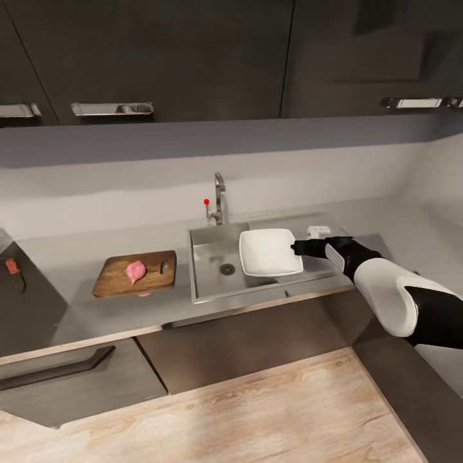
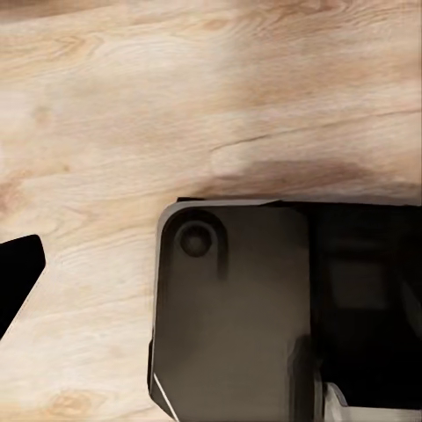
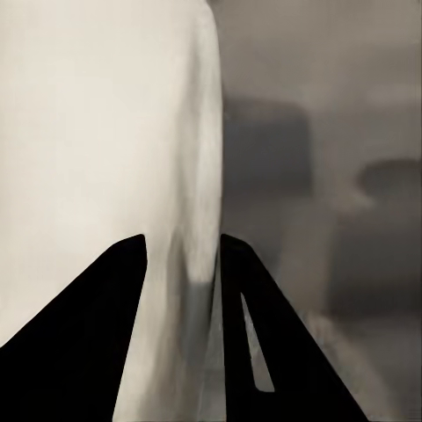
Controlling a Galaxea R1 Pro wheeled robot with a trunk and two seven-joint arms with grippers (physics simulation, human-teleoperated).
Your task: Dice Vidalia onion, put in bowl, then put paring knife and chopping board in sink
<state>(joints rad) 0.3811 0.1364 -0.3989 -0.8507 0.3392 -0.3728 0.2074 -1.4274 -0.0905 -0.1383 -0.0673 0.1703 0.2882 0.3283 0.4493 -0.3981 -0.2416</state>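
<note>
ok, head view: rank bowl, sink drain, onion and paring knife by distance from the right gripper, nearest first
1. bowl: its rim is gripped by the right gripper, over the sink's right side.
2. sink drain: mid-basin, left of the bowl.
3. Vidalia onion: on the chopping board, left of the sink.
4. paring knife: far left edge.

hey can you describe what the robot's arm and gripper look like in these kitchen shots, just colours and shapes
In the head view, the right arm has a rounded white shell segment between glossy black sections, one at the wrist and one toward the elbow. The right gripper is black and compact. In the right wrist view its two fingers are flat black wedges tapering to blunt tips, one with a narrow slot. No cables or markings show.
</note>
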